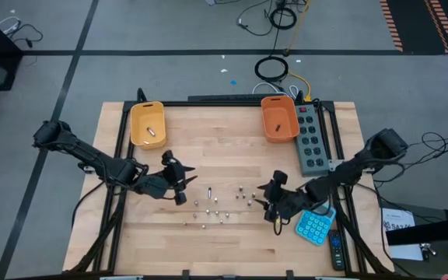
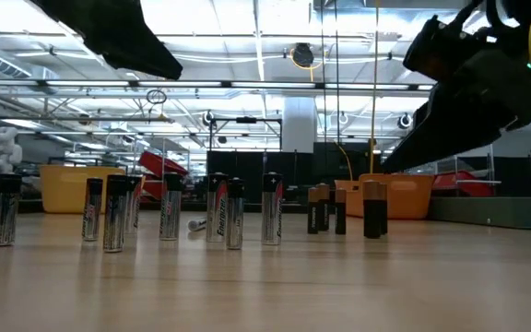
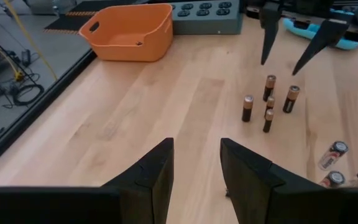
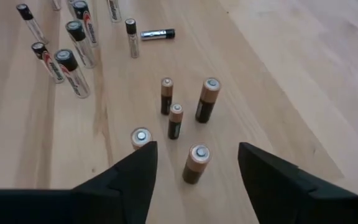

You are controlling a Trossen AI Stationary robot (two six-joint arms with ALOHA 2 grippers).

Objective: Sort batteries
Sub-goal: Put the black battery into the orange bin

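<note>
Several small batteries stand upright on the wooden table [image 1: 232, 155]. The silver ones [image 1: 208, 206] form the left group [image 2: 109, 214]; one of them lies flat [image 4: 157, 34]. Several copper-and-black ones [image 4: 207, 99] stand nearer my right gripper [image 1: 269, 204]. That gripper [image 4: 194, 163] is open, and one copper-and-black battery [image 4: 196, 163] stands between its fingertips, untouched. My left gripper [image 1: 179, 183] is open too [image 3: 194, 165]. It hovers left of the batteries and holds nothing. The yellow bin [image 1: 147, 123] and the orange bin [image 1: 279, 118] each hold one battery.
A grey power strip [image 1: 311, 138] lies right of the orange bin. A blue calculator [image 1: 315, 226] and a dark remote [image 1: 337, 250] sit near the table's right near corner, under my right arm. Bare wood lies between the bins and the batteries.
</note>
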